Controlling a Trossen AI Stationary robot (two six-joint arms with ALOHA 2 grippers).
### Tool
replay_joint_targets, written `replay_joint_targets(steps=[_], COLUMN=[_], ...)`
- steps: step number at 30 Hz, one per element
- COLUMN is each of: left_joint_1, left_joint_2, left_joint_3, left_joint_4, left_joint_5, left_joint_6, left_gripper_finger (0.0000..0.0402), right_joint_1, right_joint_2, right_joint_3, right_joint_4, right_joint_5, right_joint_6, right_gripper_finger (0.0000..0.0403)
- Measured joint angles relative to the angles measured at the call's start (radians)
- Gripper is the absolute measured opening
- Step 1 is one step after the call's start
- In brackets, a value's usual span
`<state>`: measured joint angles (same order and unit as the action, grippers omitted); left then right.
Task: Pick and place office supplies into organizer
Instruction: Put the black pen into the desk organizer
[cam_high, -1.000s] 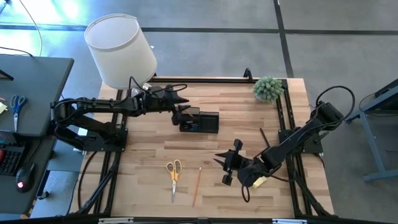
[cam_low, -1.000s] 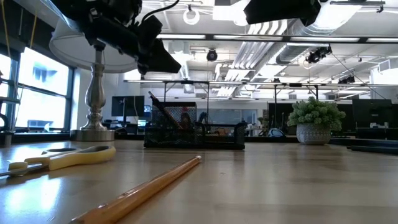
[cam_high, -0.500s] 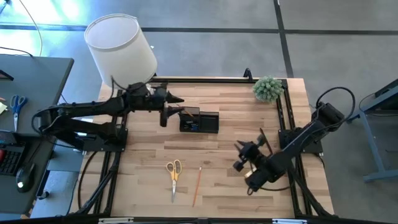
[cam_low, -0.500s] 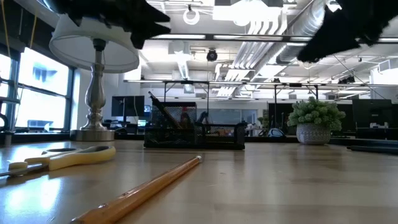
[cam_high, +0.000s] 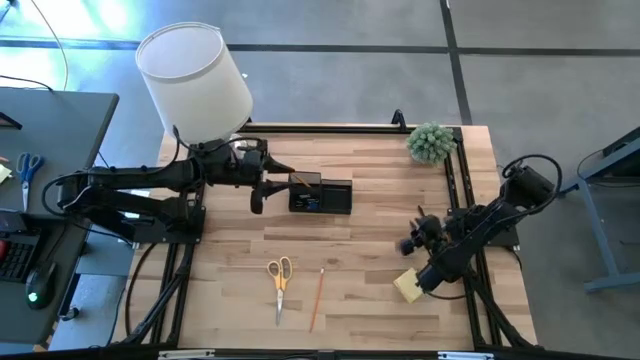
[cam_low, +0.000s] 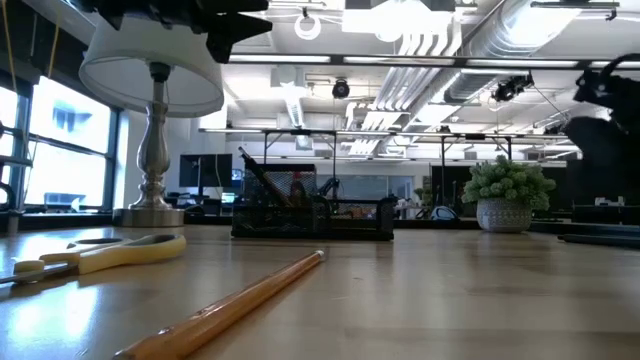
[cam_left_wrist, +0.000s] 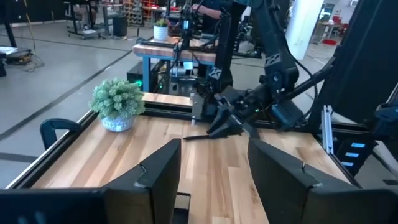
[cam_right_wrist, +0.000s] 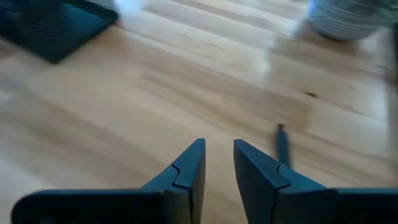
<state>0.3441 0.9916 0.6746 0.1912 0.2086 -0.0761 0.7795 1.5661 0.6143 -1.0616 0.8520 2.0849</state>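
Observation:
The black organizer (cam_high: 320, 194) (cam_low: 312, 216) stands at the table's far middle with a few items in it. Just left of it, raised above the table, my left gripper (cam_high: 270, 182) (cam_left_wrist: 214, 168) points at it, open with nothing between the fingers. Yellow-handled scissors (cam_high: 280, 274) (cam_low: 100, 254) and a wooden pencil (cam_high: 316, 298) (cam_low: 230, 300) lie flat near the front. A yellow sticky-note pad (cam_high: 407, 285) lies flat at the right. My right gripper (cam_high: 413, 240) (cam_right_wrist: 217, 163) is low over the wood just beyond the pad, slightly open and empty, beside a dark pen (cam_right_wrist: 283, 144).
A white-shaded lamp (cam_high: 193, 80) (cam_low: 150, 130) stands at the far left corner and a small potted plant (cam_high: 431, 142) (cam_low: 505, 195) at the far right corner. Black frame rails (cam_high: 455, 200) run along the table's sides. Bare wood (cam_high: 350, 250) lies between organizer and scissors.
My left gripper has risen. My right gripper has swung from the table's front middle toward the right edge, sinking, rolling and tipping downward; the sticky-note pad, before partly under that arm, now lies mostly uncovered.

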Motion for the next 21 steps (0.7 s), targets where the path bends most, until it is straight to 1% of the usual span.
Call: replay_joint_targets(steps=[5, 10, 13, 15, 19, 21], left_joint_1=[0.003, 0.003, 0.003, 0.003, 0.003, 0.003], left_joint_2=[0.000, 0.000, 0.000, 0.000, 0.000, 0.000], left_joint_3=[0.000, 0.000, 0.000, 0.000, 0.000, 0.000], left_joint_4=[-0.010, -0.026, -0.038, -0.040, -0.040, -0.040], left_joint_5=[-0.003, -0.003, -0.003, -0.003, -0.003, -0.003], left_joint_6=[0.000, -0.001, -0.010, -0.011, -0.011, -0.010], left_gripper_finger=[0.0177, 0.0177, 0.0177, 0.0177, 0.0177, 0.0177], right_joint_1=[0.000, -0.011, -0.033, -0.048, -0.066, -0.064], right_joint_2=[0.000, 0.000, 0.000, 0.000, 0.000, 0.000], right_joint_3=[-0.053, -0.073, -0.074, -0.074, -0.074, -0.074], right_joint_4=[-0.038, -0.003, 0.020, 0.041, 0.058, 0.057], right_joint_5=[-0.044, -0.043, -0.081, -0.128, -0.267, -0.286], right_joint_6=[0.072, 0.075, 0.065, 0.055, 0.046, 0.048], right_gripper_finger=[0.0078, 0.0078, 0.0078, 0.0078, 0.0078, 0.0078])
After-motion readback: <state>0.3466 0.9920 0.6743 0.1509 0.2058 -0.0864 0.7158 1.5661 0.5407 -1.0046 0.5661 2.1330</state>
